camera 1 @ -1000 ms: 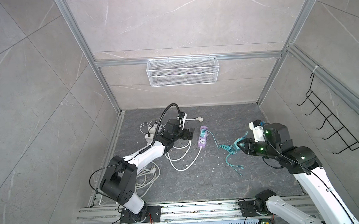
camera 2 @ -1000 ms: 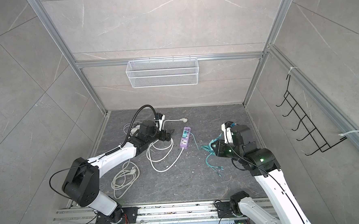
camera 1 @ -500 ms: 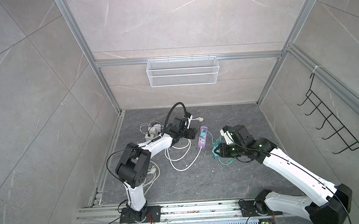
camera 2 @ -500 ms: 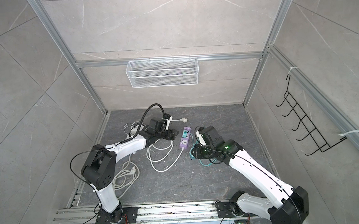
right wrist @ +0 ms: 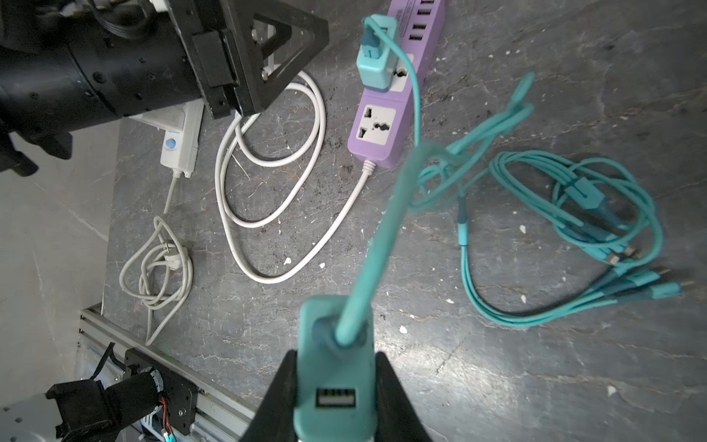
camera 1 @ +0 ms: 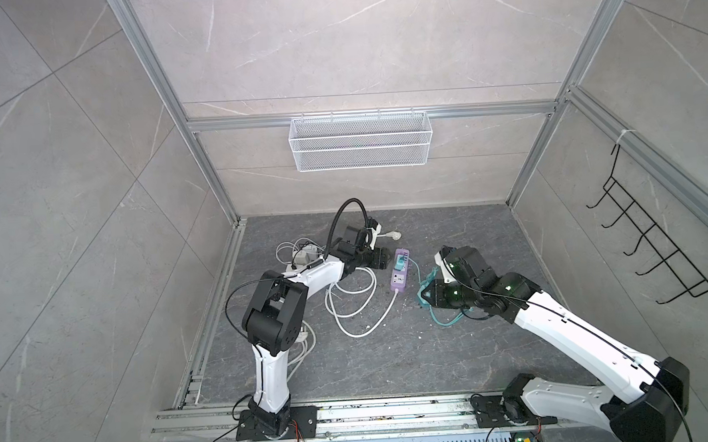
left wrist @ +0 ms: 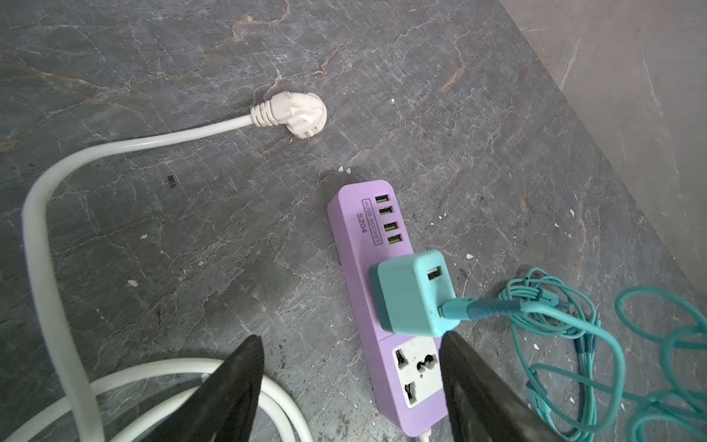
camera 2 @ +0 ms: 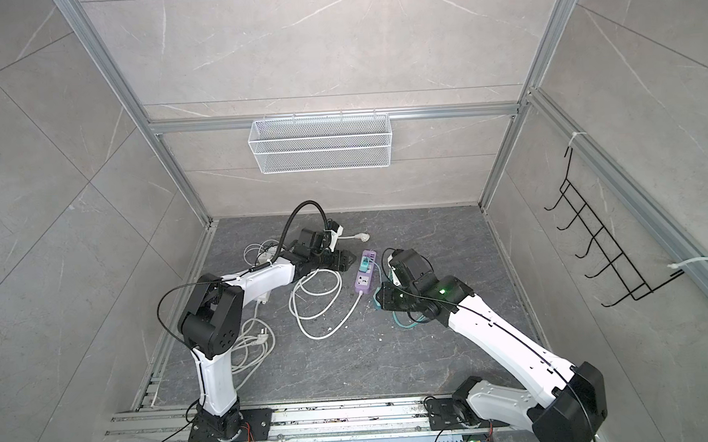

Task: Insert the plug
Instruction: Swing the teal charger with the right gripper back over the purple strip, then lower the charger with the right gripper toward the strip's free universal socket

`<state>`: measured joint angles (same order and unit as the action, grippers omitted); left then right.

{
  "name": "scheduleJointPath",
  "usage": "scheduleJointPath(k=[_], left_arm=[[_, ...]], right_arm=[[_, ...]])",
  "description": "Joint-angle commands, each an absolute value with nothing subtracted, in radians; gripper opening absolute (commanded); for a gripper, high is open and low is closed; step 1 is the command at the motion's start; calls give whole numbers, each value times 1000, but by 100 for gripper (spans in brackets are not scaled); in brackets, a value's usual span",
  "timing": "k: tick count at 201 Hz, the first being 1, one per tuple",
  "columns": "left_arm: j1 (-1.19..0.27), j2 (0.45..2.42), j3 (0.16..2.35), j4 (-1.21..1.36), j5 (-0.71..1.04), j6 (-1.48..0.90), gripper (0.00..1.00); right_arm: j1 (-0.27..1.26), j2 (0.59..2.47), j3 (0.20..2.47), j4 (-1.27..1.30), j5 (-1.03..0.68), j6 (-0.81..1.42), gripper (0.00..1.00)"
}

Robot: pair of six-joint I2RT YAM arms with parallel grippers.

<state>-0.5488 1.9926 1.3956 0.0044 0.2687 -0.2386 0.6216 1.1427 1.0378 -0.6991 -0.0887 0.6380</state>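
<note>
Right gripper (camera 1: 427, 298) has swung in beside the strip (camera 1: 400, 274) in a top view, and left gripper (camera 1: 381, 259) has narrowed. On the left wrist I see its jaws apart, above and to the left of the strip, likely to brace it. Right wrist: jaws clamped on the plug (right wrist: 334, 382), well short of the socket.

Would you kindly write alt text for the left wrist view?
A teal USB charger is plugged into a purple power strip on a dark stone surface; its free universal socket shows between the open fingers of the left gripper. A white plug lies loose beyond.
</note>
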Motion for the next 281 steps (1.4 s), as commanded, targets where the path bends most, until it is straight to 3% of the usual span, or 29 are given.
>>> scheduleJointPath(k=[1, 102, 281], left_arm=[[-532, 2028, 1457, 34, 339, -270, 72], [-549, 2117, 1576, -9, 405, -293, 68], [-565, 2180, 1566, -115, 322, -262, 64]], right_arm=[[639, 1080, 1041, -746, -33, 673, 5], [861, 1038, 1078, -868, 130, 754, 6], [815, 1413, 1137, -703, 236, 737, 5]])
